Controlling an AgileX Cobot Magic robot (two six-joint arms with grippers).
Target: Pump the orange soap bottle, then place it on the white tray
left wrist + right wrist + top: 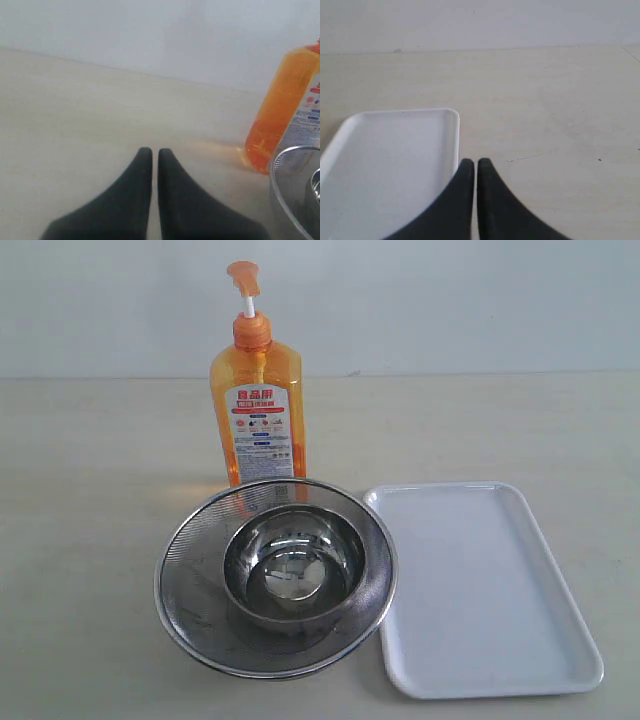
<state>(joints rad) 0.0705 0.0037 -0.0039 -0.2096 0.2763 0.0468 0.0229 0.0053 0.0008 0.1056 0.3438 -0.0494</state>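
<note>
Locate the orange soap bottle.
In the exterior view the orange soap bottle stands upright left of centre, directly behind the steel strainer bowl; the white tray lies to the bowl's right.

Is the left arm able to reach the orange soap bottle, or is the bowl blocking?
Probably yes: bare table lies between the left gripper and the orange soap bottle; the strainer bowl sits aside. Jaws need opening first.

Orange bottle upright, off white tray

I see my left end effector with its dark jaws pressed nearly together, only a thin slit between them. My right end effector sits likewise, tips almost touching.
</note>
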